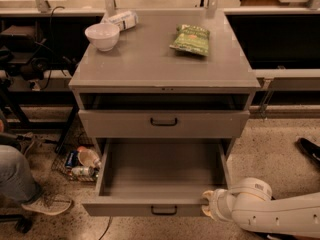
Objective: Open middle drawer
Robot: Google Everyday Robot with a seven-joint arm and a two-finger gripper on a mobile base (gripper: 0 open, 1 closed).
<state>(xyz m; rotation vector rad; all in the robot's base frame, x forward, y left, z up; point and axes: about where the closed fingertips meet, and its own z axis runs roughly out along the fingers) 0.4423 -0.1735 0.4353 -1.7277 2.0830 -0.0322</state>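
1. Counter (pixel 150 69): the flat grey top of a metal cabinet, seen from the front and above.
2. White bowl (pixel 102 35): upright near the counter's back left corner.
3. White packet (pixel 122 19): lying on its side at the back edge, just behind and to the right of the bowl.
4. Green snack bag (pixel 190 39): lying flat, right of centre and nearer the back edge than the front edge, well apart from the bowl.
5. Upper drawer (pixel 120 124): directly below the counter's front edge, with a black bar handle centred on its front. A dark gap shows between its top and the counter.
6. Middle drawer (pixel 162 174): below the upper drawer, pulled far out past the counter's front edge. Its plain grey inside is exposed and holds nothing, and its small black handle sits centred on the front panel.
7. Gripper (pixel 206 204): at the right end of the middle drawer's front panel, below the counter's front right corner and against the panel. It cannot be told whether it is closed or apart.
8. Robot arm (pixel 275 216): white, reaching in from the lower right.
9. Wire basket (pixel 80 164): on the floor below the counter's left edge, holding bottles.
10. Person's leg (pixel 15 176): in jeans, at the far left
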